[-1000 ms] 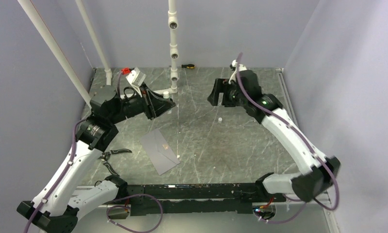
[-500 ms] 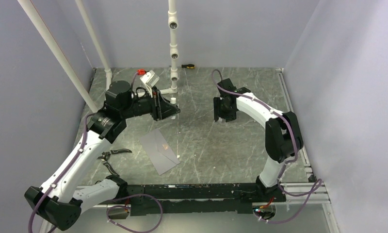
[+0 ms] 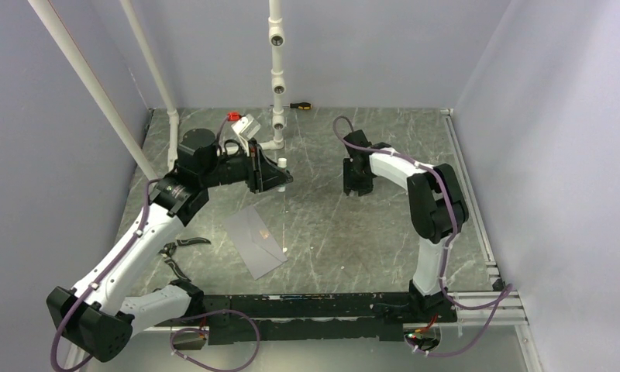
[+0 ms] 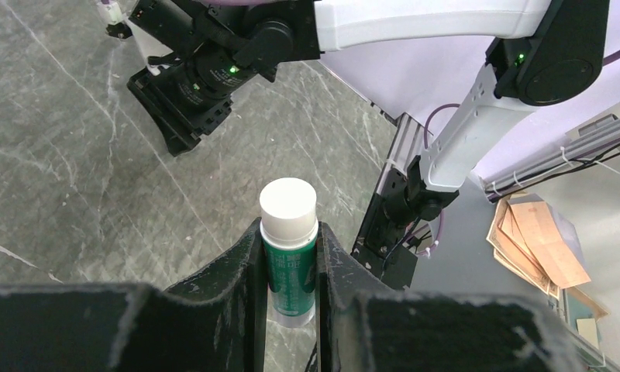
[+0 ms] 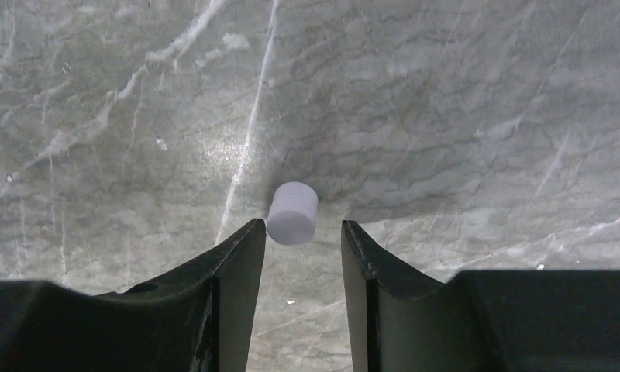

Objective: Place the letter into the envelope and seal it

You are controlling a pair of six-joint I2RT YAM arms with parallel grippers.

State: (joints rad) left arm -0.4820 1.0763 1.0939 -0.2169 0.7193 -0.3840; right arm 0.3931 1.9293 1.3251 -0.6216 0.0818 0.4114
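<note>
The grey envelope (image 3: 254, 240) lies flat on the table, left of centre, with its flap closed. The tan-orange letter is not in view on the table. My left gripper (image 3: 280, 177) hovers beyond the envelope. In the left wrist view the gripper (image 4: 289, 229) is shut on a green glue stick (image 4: 289, 256) whose white end points away. My right gripper (image 3: 353, 184) is low over the table at centre right. In the right wrist view it (image 5: 303, 225) is open, with a small white cap (image 5: 292, 213) on the table just past its fingertips.
A white pipe stand (image 3: 276, 77) rises at the back centre, with a screwdriver (image 3: 300, 105) behind it. Slanted white pipes stand at the left. A black hand tool (image 3: 184, 244) lies left of the envelope. Tan papers (image 4: 539, 240) lie beyond the table's edge.
My right arm has folded in and its gripper has come down over the white cap. My left gripper has shifted slightly right with the glue stick. The envelope has not moved.
</note>
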